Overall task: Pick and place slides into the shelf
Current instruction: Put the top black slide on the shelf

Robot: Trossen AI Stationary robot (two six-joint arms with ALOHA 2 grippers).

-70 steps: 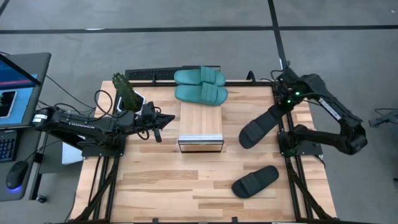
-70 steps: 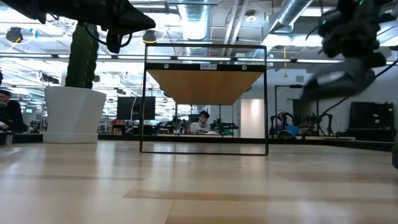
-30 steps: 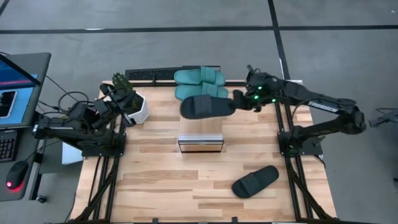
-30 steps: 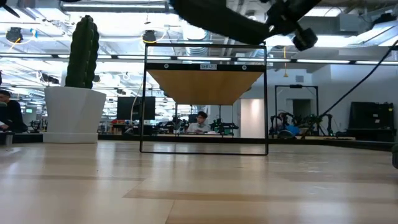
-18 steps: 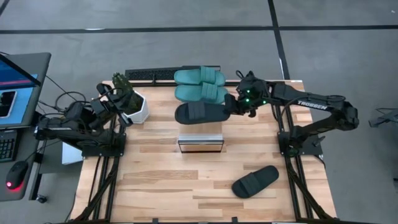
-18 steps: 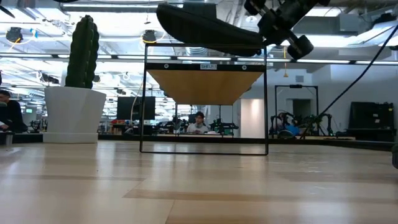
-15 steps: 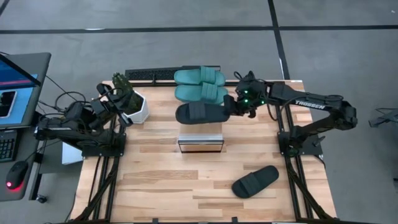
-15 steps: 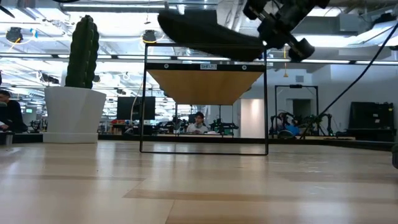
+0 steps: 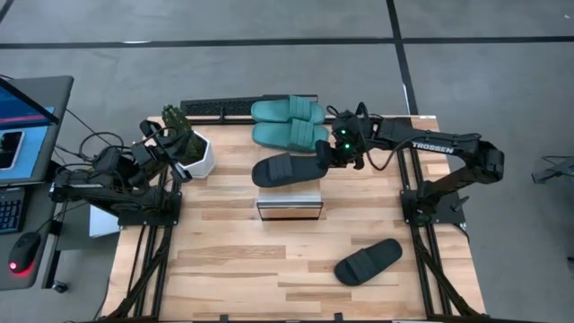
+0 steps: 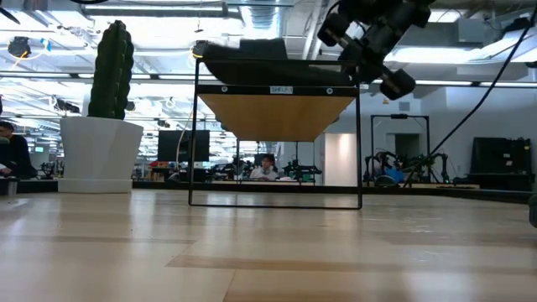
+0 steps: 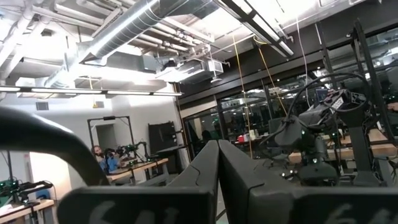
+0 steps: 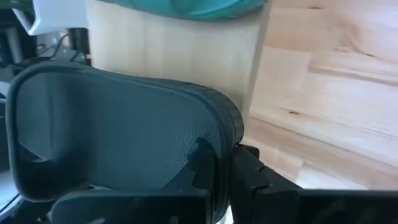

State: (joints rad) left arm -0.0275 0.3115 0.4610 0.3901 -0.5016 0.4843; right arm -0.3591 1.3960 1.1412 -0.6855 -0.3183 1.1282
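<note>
Slatted wooden tabletop (image 9: 269, 269) under bright office lighting, with shelf (image 9: 289, 193) near centre, 2 teal slides (image 9: 289, 123) lying side by side on its far end, 1 black slide (image 9: 368, 260) well apart on bare boards toward the near right corner.

Risk from here, as a judgement: held black slide (image 9: 285, 169) pinched only at its heel edge, so could droop, twist or catch the teal pair when lowered; released too far to the left, could overhang the plank edge and tip off.

Right gripper (image 9: 334, 154) stretched out low across the table from its base, clamped on that slide's heel, sole level just above the shelf top in low view. Left gripper (image 9: 179, 148) pinched closed on nothing, parked beside potted cactus (image 9: 182, 135).
</note>
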